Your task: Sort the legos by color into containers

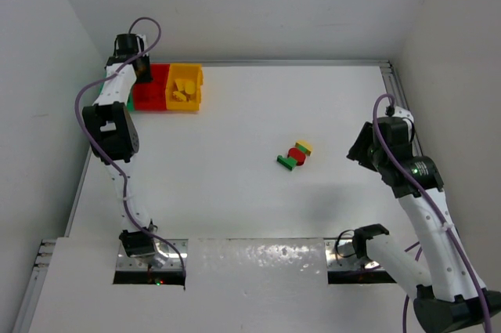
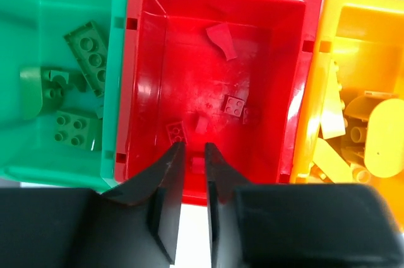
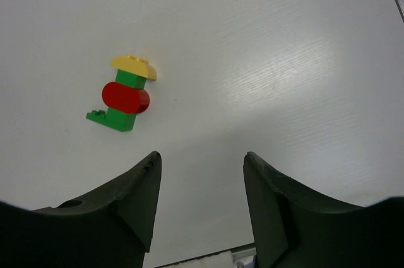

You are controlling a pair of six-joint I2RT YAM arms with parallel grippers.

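Observation:
Three joined bins stand at the far left: green (image 2: 38, 161), red (image 2: 144, 60) and yellow-orange (image 2: 315, 91), each holding legos of its own colour. My left gripper (image 2: 193, 149) hovers over the near edge of the red bin (image 1: 150, 92); its jaws stand a narrow gap apart with nothing clamped, and a small red lego (image 2: 198, 164) lies in the bin just beyond the tips. A stuck-together lego cluster (image 1: 295, 154) lies mid-table: yellow cap (image 3: 134, 65), red round piece (image 3: 125, 98), green base (image 3: 113, 118). My right gripper (image 3: 202, 157) is half open and empty, right of the cluster.
The yellow bin (image 1: 185, 86) is the rightmost of the row in the top view; the green bin is mostly hidden by my left arm (image 1: 117, 125). A metal rail (image 1: 395, 90) borders the table's right edge. White walls enclose the table.

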